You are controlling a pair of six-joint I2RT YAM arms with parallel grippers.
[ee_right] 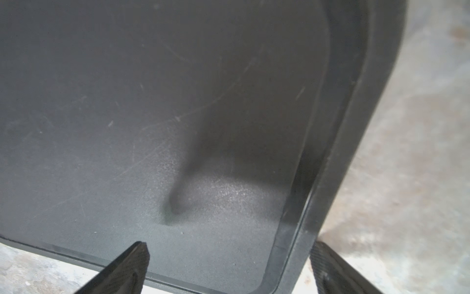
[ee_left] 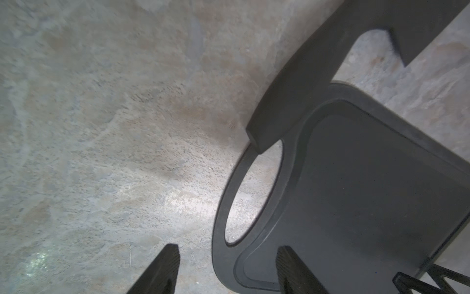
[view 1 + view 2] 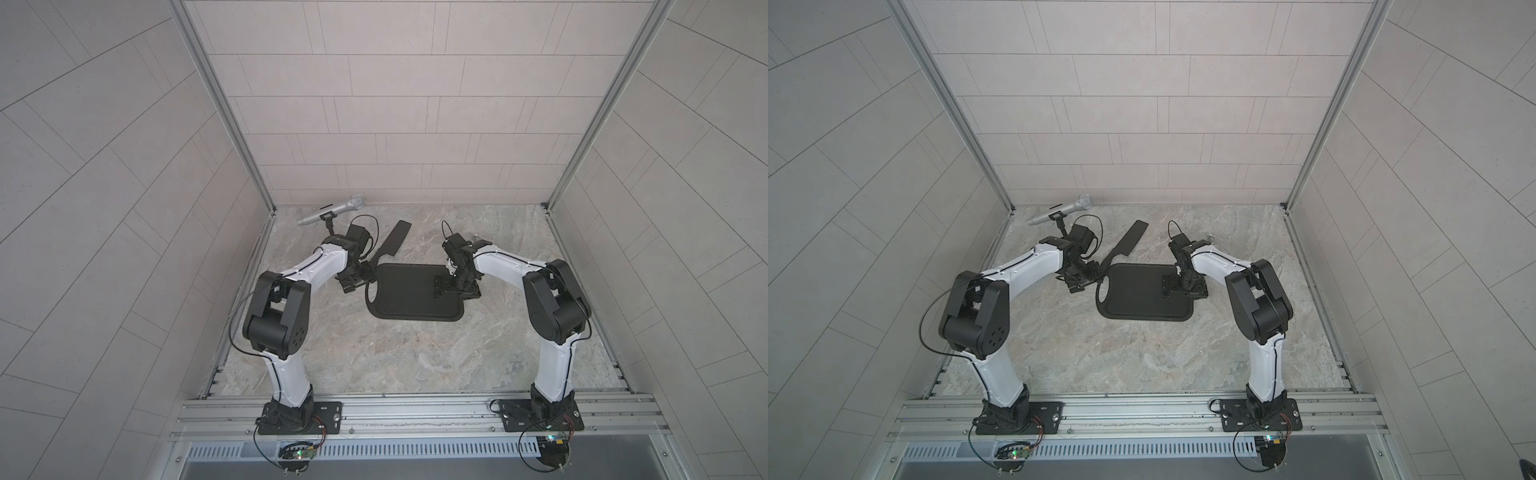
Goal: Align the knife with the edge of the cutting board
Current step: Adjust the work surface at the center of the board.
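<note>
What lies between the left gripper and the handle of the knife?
The looped handle end of the cutting board; the left wrist view shows it.

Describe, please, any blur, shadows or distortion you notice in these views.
Left wrist view: the knife looks soft, with a bright patch on the table. Right wrist view: a dark shadow falls on the cutting board. Both top views: evenly lit, the tiled walls look splayed.

Wide bare surface (image 3: 415,365) in front of the cutting board (image 3: 407,303) — clear passage. Behind it, knife (image 3: 392,243) aslant, handle end over the board's holed end; microphone (image 3: 345,205) on stand crowding the far-left corner.
</note>
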